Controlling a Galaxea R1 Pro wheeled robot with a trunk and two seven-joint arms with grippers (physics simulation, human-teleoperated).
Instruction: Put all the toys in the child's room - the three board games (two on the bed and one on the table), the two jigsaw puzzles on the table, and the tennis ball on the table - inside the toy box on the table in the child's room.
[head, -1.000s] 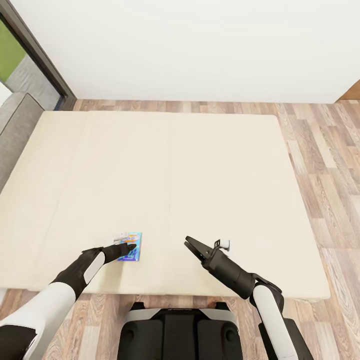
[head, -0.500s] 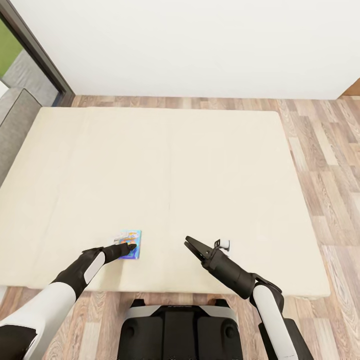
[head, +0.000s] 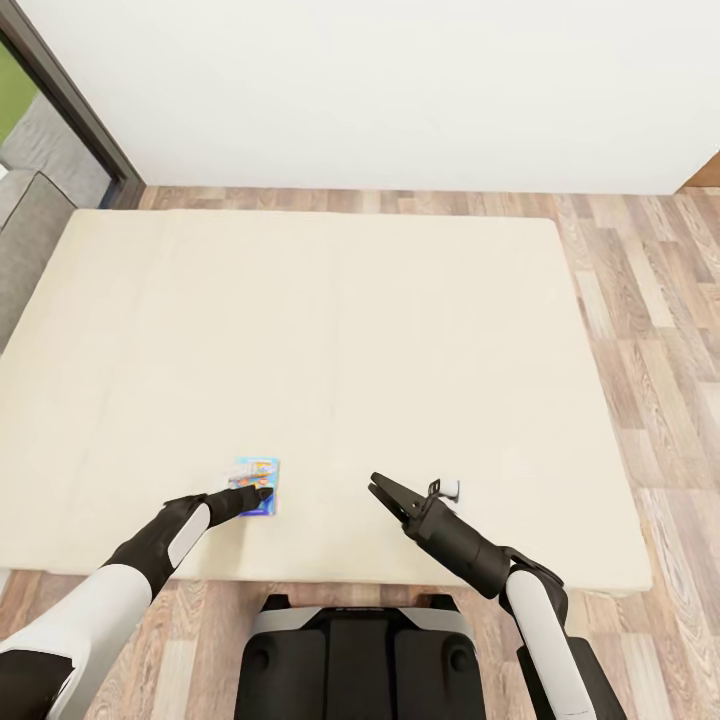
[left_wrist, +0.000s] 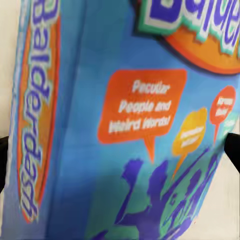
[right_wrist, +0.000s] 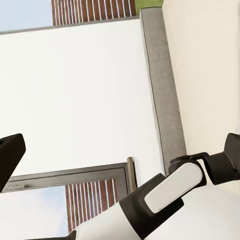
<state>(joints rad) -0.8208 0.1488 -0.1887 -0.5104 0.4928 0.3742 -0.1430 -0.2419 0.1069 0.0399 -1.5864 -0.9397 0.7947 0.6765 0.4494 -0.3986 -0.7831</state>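
Note:
A small blue board game (head: 256, 478) with "Balderdash" lettering lies near the front edge of the bed (head: 330, 340). The tip of my left gripper (head: 258, 493) rests over its near edge. In the left wrist view the blue box (left_wrist: 125, 125) is very close, with a dark fingertip (left_wrist: 233, 150) at each side of it and the jaws spread wide. My right gripper (head: 383, 491) hovers open above the mattress to the right of the box, holding nothing. The toy box and the table are out of view.
The beige mattress is wide and bare apart from the blue box. A grey headboard (head: 25, 240) stands at the left by a dark-framed window (head: 70, 100). Wood plank floor (head: 650, 300) runs along the right and far sides below a white wall.
The whole view has shifted a little, so the bed and the blue box sit slightly higher and further left in the picture. Both arms keep the same pose.

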